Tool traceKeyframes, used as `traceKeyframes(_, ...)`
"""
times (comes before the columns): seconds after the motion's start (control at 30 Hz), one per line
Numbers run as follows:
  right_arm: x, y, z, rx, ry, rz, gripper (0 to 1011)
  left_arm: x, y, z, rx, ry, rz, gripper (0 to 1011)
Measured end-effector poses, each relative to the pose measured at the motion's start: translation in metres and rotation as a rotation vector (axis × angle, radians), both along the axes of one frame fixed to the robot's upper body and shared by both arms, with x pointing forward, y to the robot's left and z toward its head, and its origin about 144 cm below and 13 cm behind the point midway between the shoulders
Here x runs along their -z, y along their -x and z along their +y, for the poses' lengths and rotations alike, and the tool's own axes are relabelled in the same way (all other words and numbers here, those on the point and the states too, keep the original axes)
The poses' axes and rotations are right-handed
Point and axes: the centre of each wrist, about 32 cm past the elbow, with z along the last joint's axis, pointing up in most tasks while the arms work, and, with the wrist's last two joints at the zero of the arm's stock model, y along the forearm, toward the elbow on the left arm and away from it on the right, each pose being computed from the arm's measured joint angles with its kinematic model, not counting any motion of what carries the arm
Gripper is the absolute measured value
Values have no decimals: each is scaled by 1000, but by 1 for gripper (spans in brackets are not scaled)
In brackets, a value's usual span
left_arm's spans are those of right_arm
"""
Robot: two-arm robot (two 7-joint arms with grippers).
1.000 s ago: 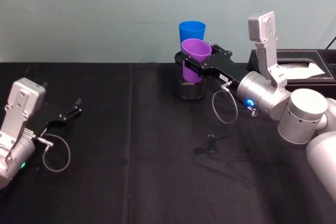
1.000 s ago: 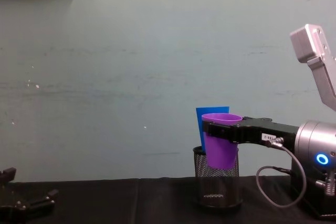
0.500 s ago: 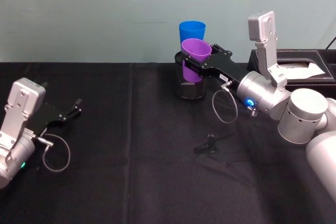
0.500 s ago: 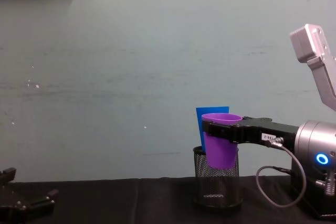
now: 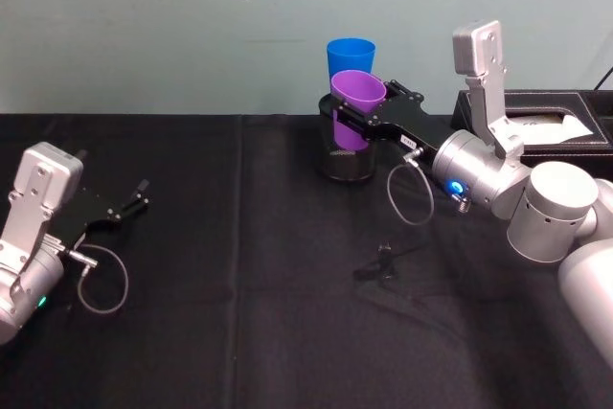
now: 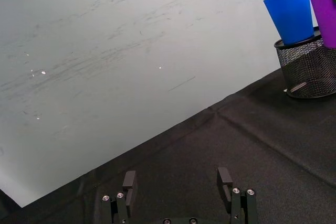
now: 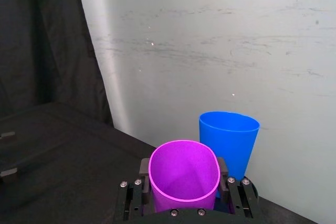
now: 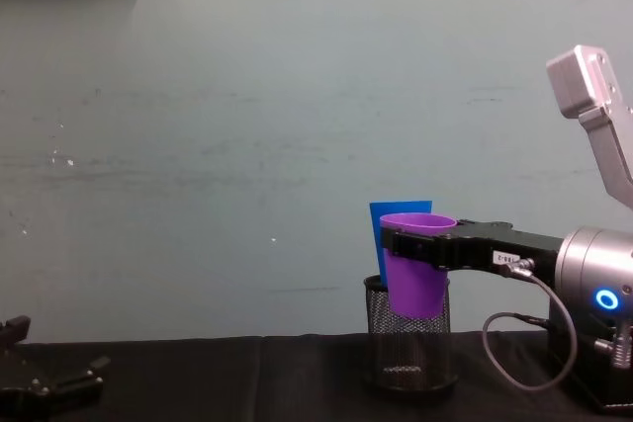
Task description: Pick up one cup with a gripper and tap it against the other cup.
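Head view: the right end effector (image 5: pixel 369 107) reaches forward from the right over the black desk (image 5: pixel 239 284), its two fingers pinching the purple cup (image 5: pixel 356 93) just below the rim, one on each side. The purple cup is held upright and clear of the desk, on the robot's side of a black wire-mesh pen holder (image 5: pixel 347 165). The blue cup (image 5: pixel 351 55) stands upright inside that holder, directly behind the purple cup and rising above it. In the right wrist view the two cups sit very close together; whether they touch cannot be told. In the chest view the base of the purple cup hangs below the holder's rim, in front of the mesh. The left end effector (image 5: pixel 134 200) rests low at the desk's left side, well apart from the cups, with its fingers spread and nothing between them. A small black clamp-like piece (image 5: pixel 385 261) lies on the desk nearer the robot. A black box (image 5: pixel 546 117) stands at the far right.
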Motion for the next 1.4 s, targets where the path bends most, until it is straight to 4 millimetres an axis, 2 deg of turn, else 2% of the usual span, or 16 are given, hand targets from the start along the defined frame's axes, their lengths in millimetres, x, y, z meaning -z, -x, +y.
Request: traceKeyframes(1.4,0,0,0,0,0,0,717,0,0,0,0,0,0,1000)
